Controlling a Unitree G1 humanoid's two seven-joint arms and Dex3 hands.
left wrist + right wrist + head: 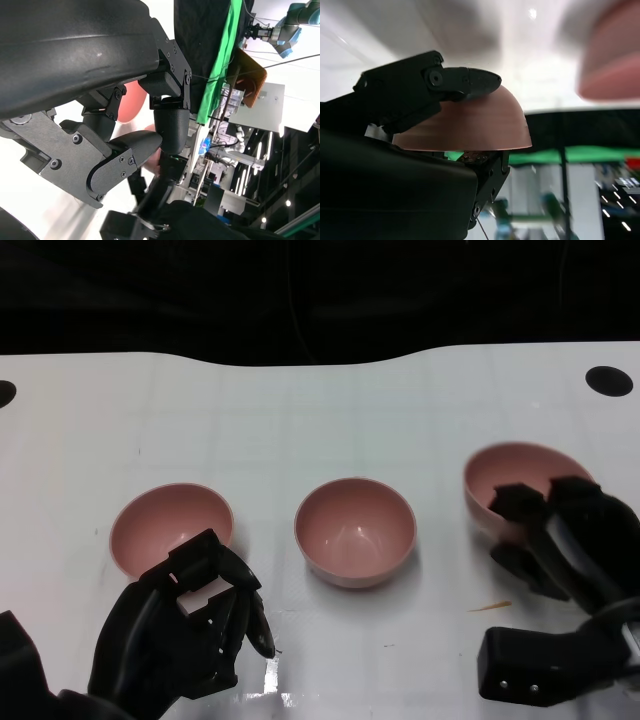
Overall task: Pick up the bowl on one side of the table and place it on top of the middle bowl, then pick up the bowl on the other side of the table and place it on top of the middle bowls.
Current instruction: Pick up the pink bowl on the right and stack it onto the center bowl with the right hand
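Three round pink bowls are in a row, two on the white table [330,410] and the right one held up above it. The right hand [555,530] holds the tilted right bowl [505,480]. The left hand [195,625] is curled near the left bowl [165,522], at the table's near edge.

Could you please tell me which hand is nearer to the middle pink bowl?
Left. The left hand sits just beside the left pink bowl, empty; the right hand is farther off, gripping the tilted right-side pink bowl.

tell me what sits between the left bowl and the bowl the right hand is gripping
The middle bowl sits between the left bowl and the right bowl, which the right hand grips. The head view shows this.
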